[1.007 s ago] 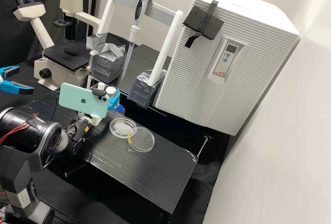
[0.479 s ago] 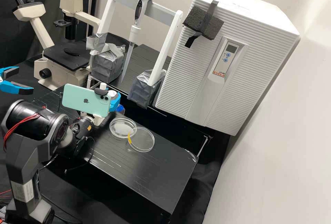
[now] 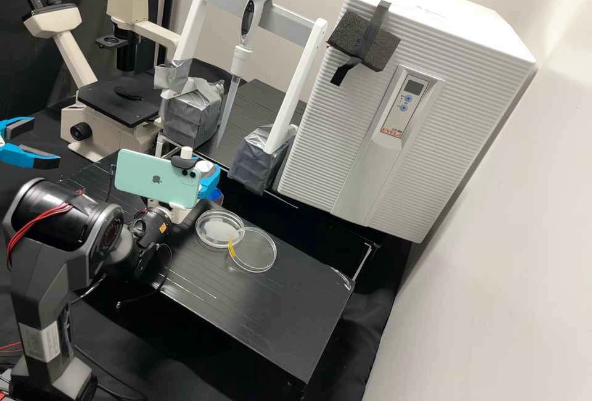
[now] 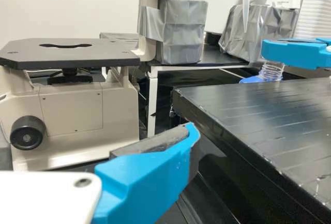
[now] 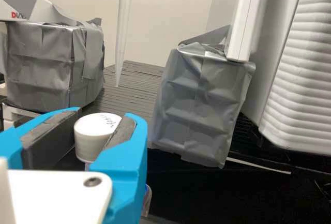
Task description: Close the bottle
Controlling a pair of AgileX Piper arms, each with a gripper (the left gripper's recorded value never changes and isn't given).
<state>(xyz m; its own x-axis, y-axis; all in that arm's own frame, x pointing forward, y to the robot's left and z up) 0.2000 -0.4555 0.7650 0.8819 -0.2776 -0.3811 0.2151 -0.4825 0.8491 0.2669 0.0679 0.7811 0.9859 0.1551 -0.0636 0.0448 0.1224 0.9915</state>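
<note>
Left on the bench [image 3: 265, 308], above the bottle [image 4: 271, 71], clamped on the cap [image 5: 97, 124] by its sides with right gripper [image 5: 89, 133]. Probably light, stiff, slick. Farther left, left gripper [image 3: 21, 140] parted.

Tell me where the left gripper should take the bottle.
Probably take the bottle by its ribbed clear body, coming in level from the microscope side: the right gripper, shut on the cap, sits over its top.
</note>
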